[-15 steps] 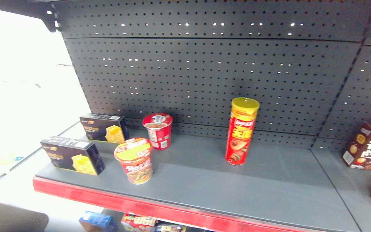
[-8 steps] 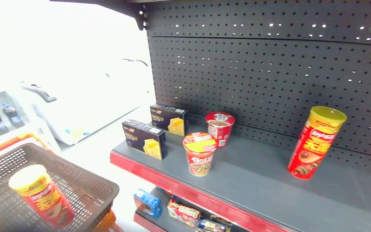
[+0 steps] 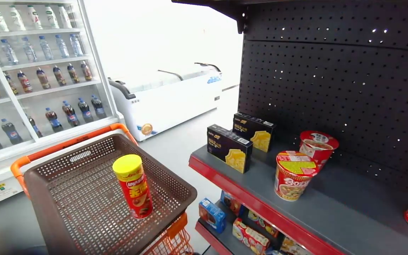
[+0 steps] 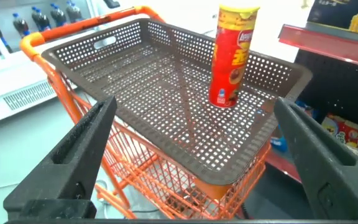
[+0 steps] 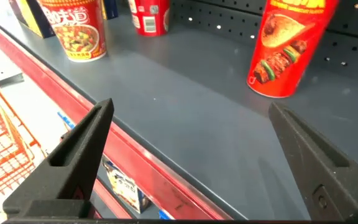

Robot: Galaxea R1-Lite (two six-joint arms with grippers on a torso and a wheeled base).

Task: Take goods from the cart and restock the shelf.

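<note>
Two grippers: the left gripper point(image 4: 194, 102) and the right gripper point(image 5: 191, 106) each have their black fingers spread wide, with nothing between them.
Left gripper's place: it faces the cart basket point(image 4: 135, 37) from above and is well apart from the chip can point(image 4: 232, 56).
Right gripper's place: it is by the front edge of the shelf point(image 5: 185, 124), facing the deck and touching none of the goods.
Cart basket point(image 3: 83, 156): brown and perforated, with an orange handle point(image 3: 66, 143), just off the shelf's left end.
Chip can point(image 3: 133, 186): red with a yellow lid, upright on the basket floor, on the side nearer the shelf.
Shelf point(image 3: 331, 216): a grey deck with a red front strip point(image 3: 246, 198), backed by a black pegboard point(image 3: 331, 88).
Front noodle cup point(image 3: 293, 175): red, upright near the front strip.
Rear noodle cup point(image 3: 317, 145): upright just behind the front one, close to the pegboard.
Two dark boxes: the front box point(image 3: 229, 148) and the rear box point(image 3: 254, 131) stand one behind the other at the shelf's left end, each with a yellow picture on its face.
Second chip can point(image 5: 291, 46): upright on the deck, well to the right of the cups and nearer the pegboard.
Lower shelf: it holds a blue box point(image 3: 211, 214) and red packets point(image 3: 250, 237).
Chest freezer point(image 3: 168, 99): white, on the floor beyond the cart.
Drinks cooler point(image 3: 37, 71): glass-fronted, with rows of bottles, at the far left.
</note>
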